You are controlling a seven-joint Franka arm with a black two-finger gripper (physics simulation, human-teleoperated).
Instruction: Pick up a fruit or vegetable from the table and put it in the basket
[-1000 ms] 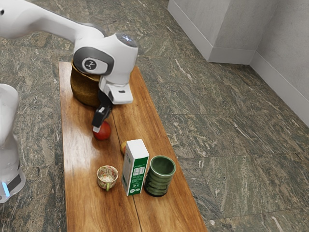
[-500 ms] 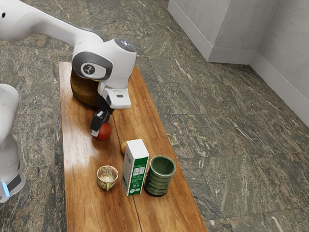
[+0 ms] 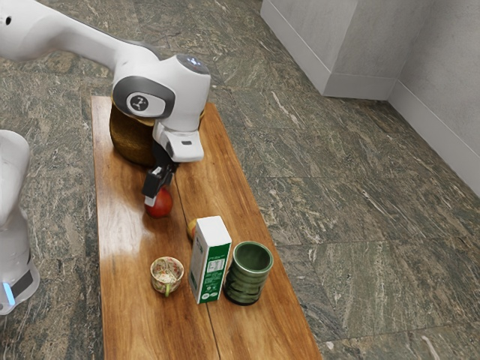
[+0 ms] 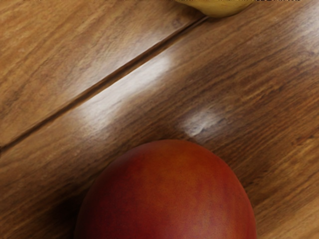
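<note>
My gripper is at the red, round fruit in the exterior view, overlapping its upper part; whether it grips the fruit I cannot tell. In the wrist view the same red fruit looms large at the lower edge, close under the hand. Behind the arm's hand stands the brown basket, partly covered by it. A yellowish fruit peeks out from behind the carton, and a yellow fruit shows at the wrist view's upper edge.
Toward the near end of the wooden table stand a patterned cup, a white and green carton and a ribbed green vase. The red fruit lies between them and the basket.
My hand dipped slightly toward the exterior view's left, then came back up a little toward its right. The red fruit stays at about the same spot.
</note>
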